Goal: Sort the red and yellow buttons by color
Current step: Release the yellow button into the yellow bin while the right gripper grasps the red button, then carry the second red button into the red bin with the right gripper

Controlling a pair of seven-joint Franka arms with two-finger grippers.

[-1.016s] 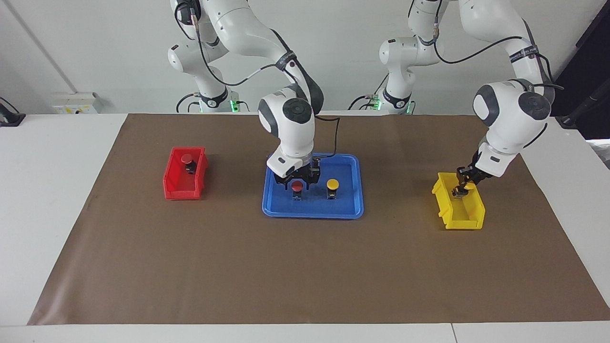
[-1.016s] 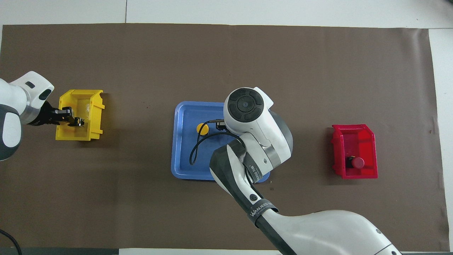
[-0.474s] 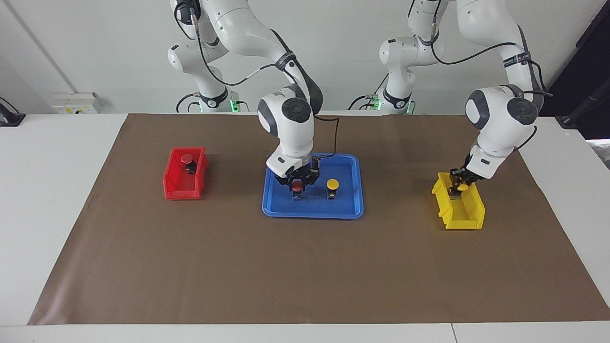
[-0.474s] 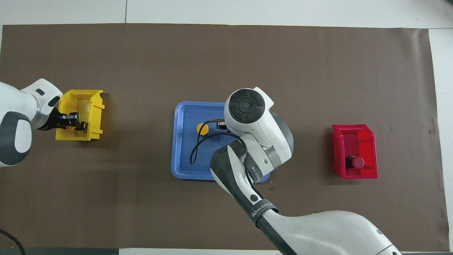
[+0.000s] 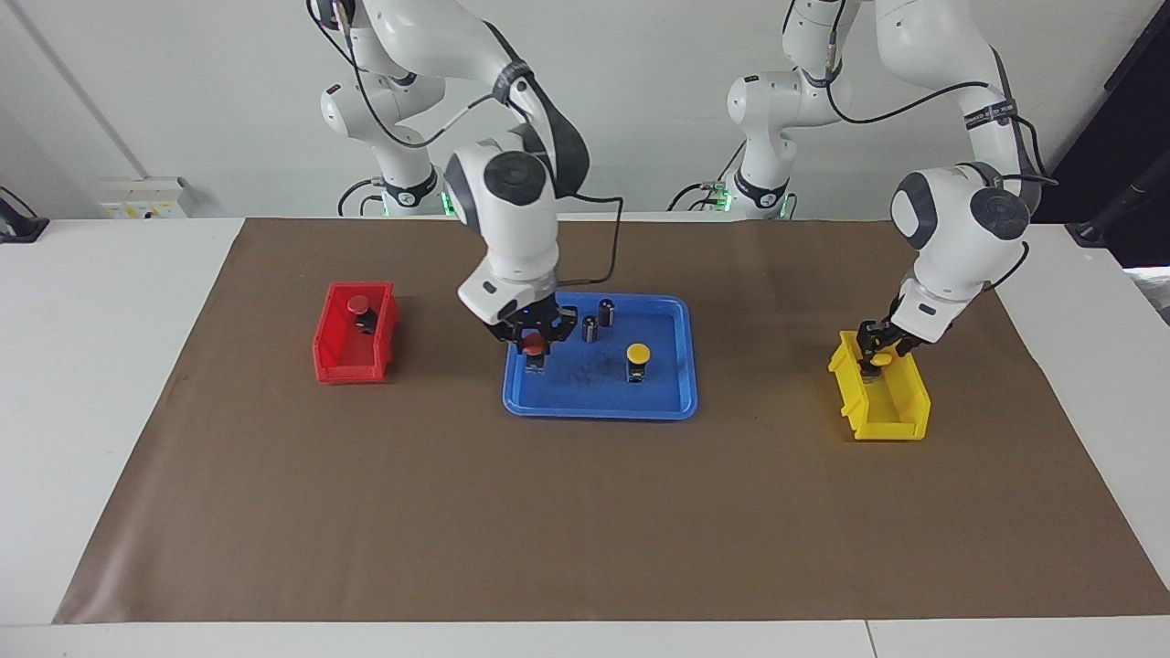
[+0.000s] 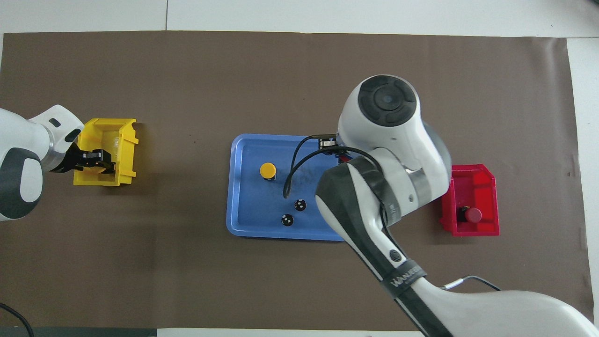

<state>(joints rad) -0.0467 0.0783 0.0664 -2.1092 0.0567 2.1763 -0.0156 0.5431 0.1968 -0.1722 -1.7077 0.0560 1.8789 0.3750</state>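
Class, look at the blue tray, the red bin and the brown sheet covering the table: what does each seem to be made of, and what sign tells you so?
Blue tray: probably moulded plastic, with a smooth rounded rim and even colour.
Red bin: likely rigid plastic, with thin straight walls and a slight sheen.
Brown sheet: perhaps paper or thin matte mat; it lies flat, dull, with cut edges.
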